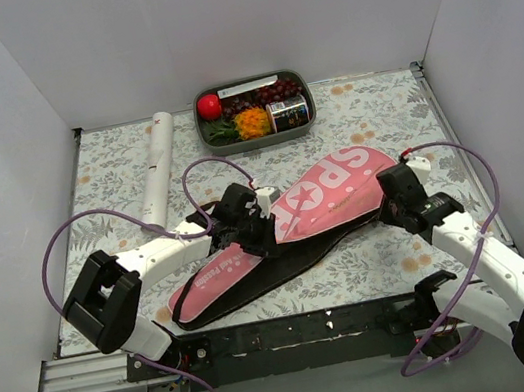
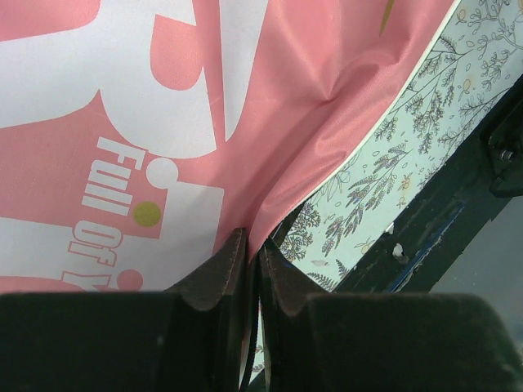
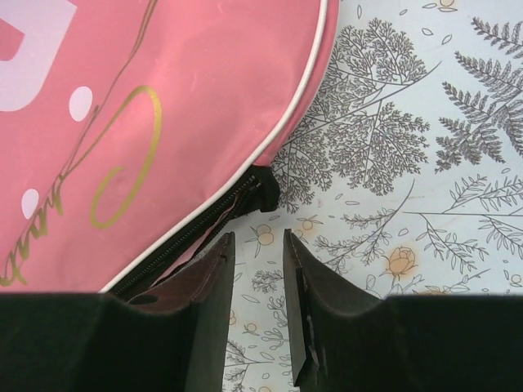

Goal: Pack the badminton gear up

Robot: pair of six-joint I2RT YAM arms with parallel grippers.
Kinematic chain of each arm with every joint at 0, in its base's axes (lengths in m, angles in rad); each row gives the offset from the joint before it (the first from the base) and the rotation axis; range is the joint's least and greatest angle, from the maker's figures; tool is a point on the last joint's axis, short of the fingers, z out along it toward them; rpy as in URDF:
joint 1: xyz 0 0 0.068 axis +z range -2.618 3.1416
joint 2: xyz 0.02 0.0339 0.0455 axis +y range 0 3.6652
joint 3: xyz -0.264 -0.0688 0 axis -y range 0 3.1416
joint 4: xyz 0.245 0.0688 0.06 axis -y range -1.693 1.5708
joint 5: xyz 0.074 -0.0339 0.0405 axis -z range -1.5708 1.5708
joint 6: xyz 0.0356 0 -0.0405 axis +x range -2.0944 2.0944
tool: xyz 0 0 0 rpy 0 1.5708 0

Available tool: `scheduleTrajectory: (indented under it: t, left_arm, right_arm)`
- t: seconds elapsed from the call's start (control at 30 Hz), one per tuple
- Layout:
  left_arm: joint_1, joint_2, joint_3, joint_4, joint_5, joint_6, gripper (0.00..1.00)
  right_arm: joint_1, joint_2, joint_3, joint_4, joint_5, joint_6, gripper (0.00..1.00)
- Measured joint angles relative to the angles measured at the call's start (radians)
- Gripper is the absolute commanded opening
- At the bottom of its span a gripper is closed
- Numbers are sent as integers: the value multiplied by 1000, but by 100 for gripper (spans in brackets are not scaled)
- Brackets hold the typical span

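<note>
The long pink bag (image 1: 333, 194) with white lettering and black edging lies slantwise across the table, its lower edge gaping open. My left gripper (image 1: 255, 228) sits on the bag's middle. In the left wrist view my left gripper (image 2: 253, 245) is shut, pinching a fold of the bag's pink fabric (image 2: 270, 98). My right gripper (image 1: 392, 201) is at the bag's right end. In the right wrist view my right gripper (image 3: 257, 245) is open and empty, just below the bag's zipper end (image 3: 261, 192). The white tube (image 1: 157, 164) lies at the far left. No racket shows.
A grey food tray (image 1: 312, 106) with a red ball (image 1: 209, 106) stands at the back centre. White walls close in three sides. A black rail (image 1: 296, 332) runs along the near table edge, close under the bag.
</note>
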Motion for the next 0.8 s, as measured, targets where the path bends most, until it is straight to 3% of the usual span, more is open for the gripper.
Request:
scheduleTrajectory:
  t: [0.4,0.8]
  left_arm:
    - [0,0,0,-4,1,2,7]
    - [0,0,0,-6,2,3,5]
  right_arm:
    - [-3,60,-27,91,-6,19,26]
    - [-8,83,-74,166,2,39,25]
